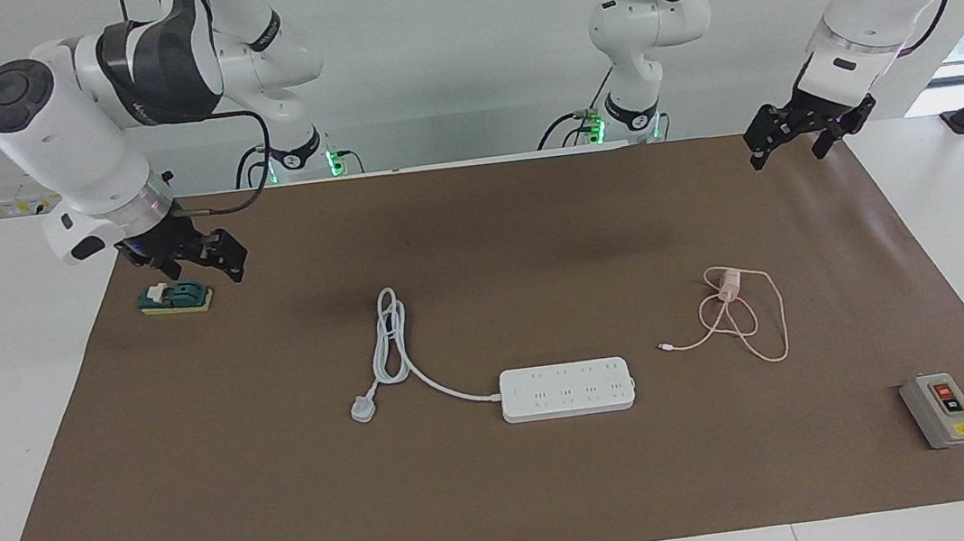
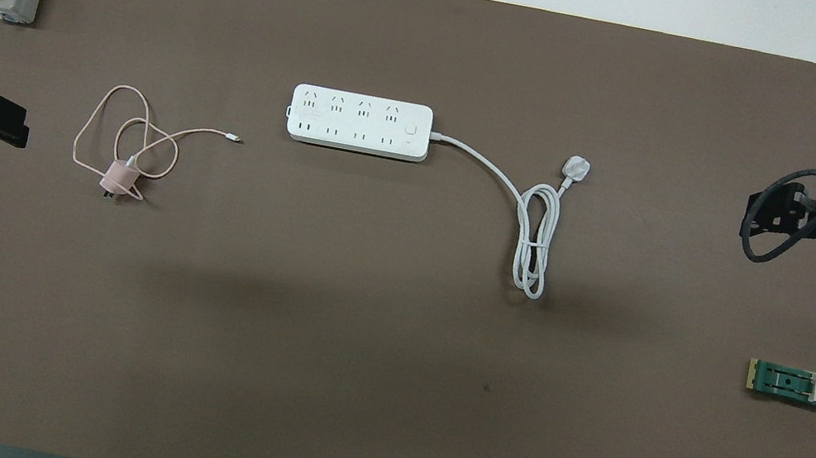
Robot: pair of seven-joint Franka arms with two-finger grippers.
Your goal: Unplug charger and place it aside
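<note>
I am seeing the left gripper (image 1: 787, 147) partly cut off at the overhead view's edge, hanging over the mat's (image 1: 509, 503) left-arm end, jaws apart and empty. The right gripper (image 1: 193, 267) is hovering over bare mat, short of the green block (image 1: 175, 298); I cannot tell its jaws. The charger (image 1: 728, 286) is lying unplugged, well apart from the power strip (image 1: 567, 389).
</note>
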